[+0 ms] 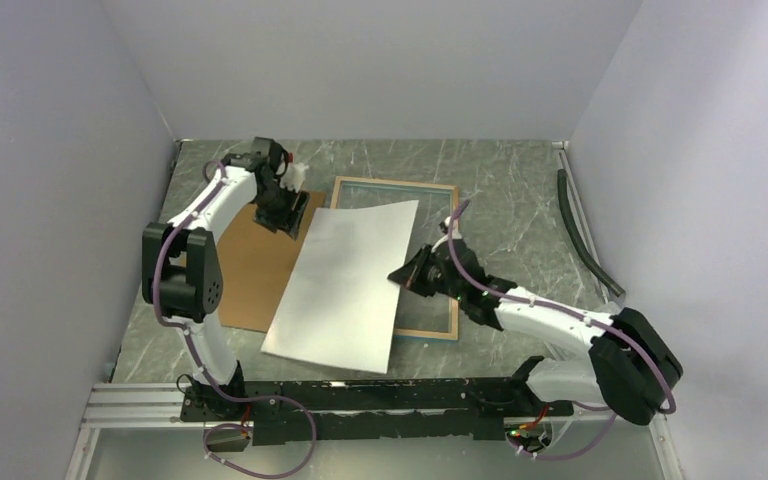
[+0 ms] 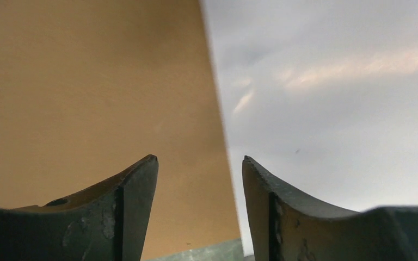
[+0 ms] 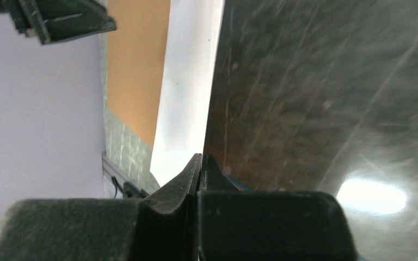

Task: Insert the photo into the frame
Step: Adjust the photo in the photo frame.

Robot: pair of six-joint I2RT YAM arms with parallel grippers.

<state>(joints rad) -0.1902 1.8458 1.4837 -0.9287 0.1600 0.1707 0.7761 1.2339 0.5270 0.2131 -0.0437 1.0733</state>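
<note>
The photo (image 1: pixel 345 285) lay blank white side up, slanted across the left part of the frame (image 1: pixel 400 182) and the right edge of the brown board (image 1: pixel 250 270) on the marbled table (image 1: pixel 520 200). The right gripper (image 1: pixel 400 275) had its fingers (image 3: pixel 188 174) pressed together on the photo's right edge. The left gripper (image 1: pixel 285 215) hung over the board's far corner, beside the photo's far left corner, its fingers (image 2: pixel 141 179) apart and holding nothing.

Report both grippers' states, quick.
Left gripper: open, holding nothing.
Right gripper: shut on the edge of the photo.
</note>
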